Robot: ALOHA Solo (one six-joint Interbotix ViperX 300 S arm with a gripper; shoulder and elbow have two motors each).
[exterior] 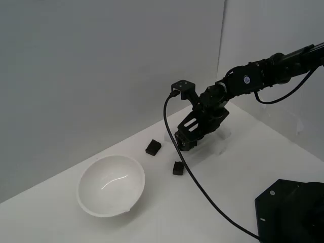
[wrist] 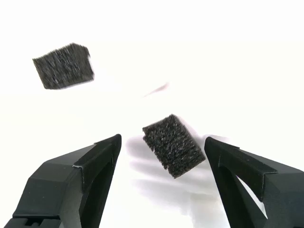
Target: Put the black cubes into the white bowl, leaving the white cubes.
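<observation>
The white bowl stands empty at the exterior view's left. Two black cubes lie on the white surface: one farther back, one nearer the front. My gripper hangs just above the surface, between and slightly to the exterior view's right of them. In the wrist view my gripper is open, with one black cube lying tilted between the fingertips, apart from both. The other black cube lies farther off. A third black cube is not in view. The white cubes are too faint to make out.
A black cable runs from the wrist across the surface toward the front. A black base block sits at the exterior view's lower right. Grey walls stand behind the white surface.
</observation>
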